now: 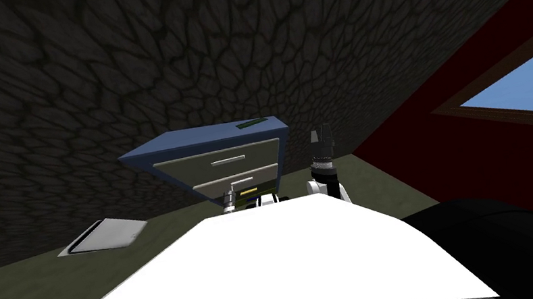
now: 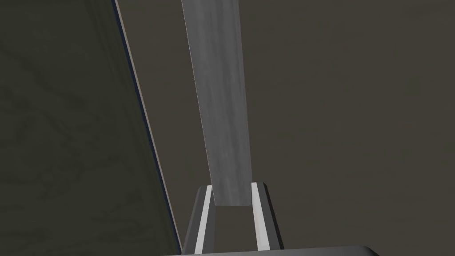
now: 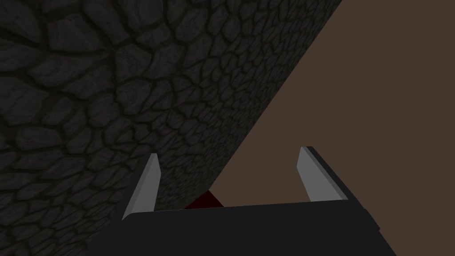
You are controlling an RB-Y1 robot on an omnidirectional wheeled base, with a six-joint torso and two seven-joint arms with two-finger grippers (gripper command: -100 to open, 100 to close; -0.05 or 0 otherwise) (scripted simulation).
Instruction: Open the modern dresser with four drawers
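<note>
Dresser: blue-topped dresser (image 1: 202, 143) with grey drawer fronts, standing on the floor against the dark stone wall (image 1: 107, 69), directly ahead of the robot.
Drawers: the two upper fronts are visible in the head view and no clear gap shows at either, so nothing reads as pulled out yet.
Handle: a grey bar handle (image 2: 220, 102) runs across a flat grey-brown drawer front (image 2: 346, 111). Which drawer it belongs to cannot be told.
Left gripper: left gripper (image 2: 231, 187) is at the dresser front, low down. Its fingers (image 2: 205, 213) are clamped on the end of the bar, one on each side.
Right gripper: right gripper (image 1: 322, 134) is raised beside the dresser's right edge, apart from it, with fingers spread and nothing between them.
Progress: approach and grasp judged complete. The pull outward is left to do.
Surroundings: a small green item (image 1: 253, 122) lies on the dresser top, and a flat light grey panel (image 1: 102, 236) lies on the floor to the left.
</note>
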